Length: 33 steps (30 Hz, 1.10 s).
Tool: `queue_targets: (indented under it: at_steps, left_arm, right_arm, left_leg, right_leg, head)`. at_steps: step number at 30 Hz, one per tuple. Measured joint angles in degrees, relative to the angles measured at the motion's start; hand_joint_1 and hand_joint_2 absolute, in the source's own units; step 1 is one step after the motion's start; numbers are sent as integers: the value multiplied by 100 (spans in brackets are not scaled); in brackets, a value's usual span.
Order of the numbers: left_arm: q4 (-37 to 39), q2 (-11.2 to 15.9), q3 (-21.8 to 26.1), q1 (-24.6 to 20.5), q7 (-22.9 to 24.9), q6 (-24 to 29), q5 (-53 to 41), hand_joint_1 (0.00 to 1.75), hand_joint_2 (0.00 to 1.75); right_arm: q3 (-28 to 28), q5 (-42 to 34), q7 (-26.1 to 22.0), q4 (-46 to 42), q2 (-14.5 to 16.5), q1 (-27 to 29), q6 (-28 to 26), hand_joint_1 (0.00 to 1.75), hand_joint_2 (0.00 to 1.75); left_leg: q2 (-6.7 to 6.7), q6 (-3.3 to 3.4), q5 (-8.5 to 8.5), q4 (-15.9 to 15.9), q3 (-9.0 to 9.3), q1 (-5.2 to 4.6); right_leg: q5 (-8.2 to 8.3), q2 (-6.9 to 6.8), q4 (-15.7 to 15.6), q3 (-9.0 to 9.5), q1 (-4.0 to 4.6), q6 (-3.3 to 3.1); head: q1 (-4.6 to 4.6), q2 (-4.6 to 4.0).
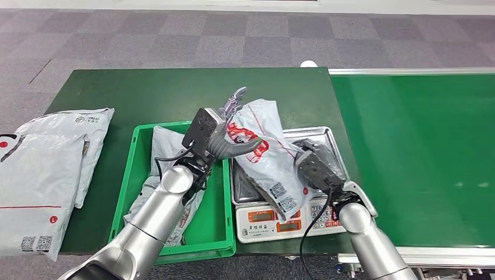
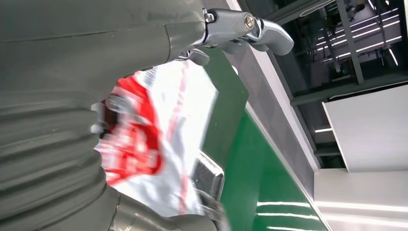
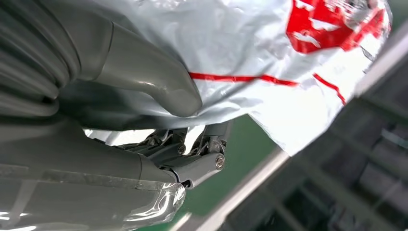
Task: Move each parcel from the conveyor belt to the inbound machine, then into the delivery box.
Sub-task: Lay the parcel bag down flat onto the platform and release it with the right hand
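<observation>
The step in hand is the transfer from the conveyor belt to the inbound machine: the parcel, a grey-white poly mailer with red print, is held tilted over the steel pan of the weighing scale at the centre of the head view, its lower end hanging over the scale's display. The left hand is open at the parcel's upper-left part, thumb hooked across the red print and fingers spread clear of the bag. The right hand holds the lower-right edge; in the right wrist view its thumb presses on the film with the darker fingers under it, so it is judged closed on the parcel. The next move calls for lowering the parcel onto the scale's pan, with the green crate just beside the scale (one grey parcel already lies inside). Both hands would need to come clear together, because the slack film could catch on a finger or drape over the pan's rim. The work surface is a dark green table; the brighter green conveyor belt takes up the right of the frame. Two further grey mailers lie at the far left, overhanging the table edge. The floor behind is grey-purple carpet tile.
</observation>
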Motion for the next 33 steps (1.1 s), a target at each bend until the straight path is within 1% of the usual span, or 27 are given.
queue_targets:
  at_steps: [2,6,11,16,21,24,28,31,33]
  left_arm:
    - [0,3,0,-1,15,1,8,0,175]
    - [11,15,-1,-5,44,3,13,0,175]
    - [93,37,-18,-47,9,14,-151,0,175]
    - [208,38,-51,-122,-21,55,-337,0,175]
    - [286,39,-65,-147,24,69,-505,0,175]
    - [445,68,-200,-225,358,228,-1168,0,175]
    - [1002,137,-640,-549,1038,613,-2804,0,175]
    - [1528,127,-1082,-856,1369,491,-3832,0,175]
    - [1825,81,-1377,-1006,1447,336,-4211,0,175]
  right_arm:
    - [194,-35,28,54,39,-19,-40,0,175]
    - [359,66,119,63,63,12,-368,0,175]
    - [283,130,120,-3,62,48,-745,0,175]
    - [-138,-66,-32,-16,42,33,-733,0,175]
    - [-320,-125,-106,-15,32,33,-717,0,175]
    - [-591,-465,-282,38,-17,-19,-629,0,175]
    - [-1028,-985,-594,279,-128,-272,-264,0,175]
    - [-1276,-1274,-803,418,-186,-442,-97,0,175]
    - [-1412,-1422,-904,473,-203,-513,-61,0,175]
  left_leg:
    - [-1,0,0,0,0,0]
    - [0,0,0,1,0,-2]
    - [1,0,0,3,1,-4]
    - [1,0,0,3,1,-3]
    - [3,0,0,3,3,-3]
    - [-2,0,0,3,0,-3]
    - [0,4,3,7,0,-4]
    - [0,7,5,12,0,-5]
    - [-1,7,5,12,0,-5]
  right_leg:
    - [0,-1,0,0,-1,0]
    - [0,0,-1,0,-4,0]
    - [1,2,-2,-2,-5,0]
    - [1,3,-2,-2,-4,1]
    - [1,6,-2,-3,-4,0]
    - [2,-1,-2,-3,-4,1]
    - [8,5,-2,-3,-6,8]
    - [11,5,-2,-2,-7,12]
    - [11,3,-2,0,-7,13]
  head:
    - [1,0]
    - [2,0]
    - [0,0]
    - [2,0]
    - [0,0]
    - [1,0]
    - [2,0]
    - [2,0]
    - [2,0]
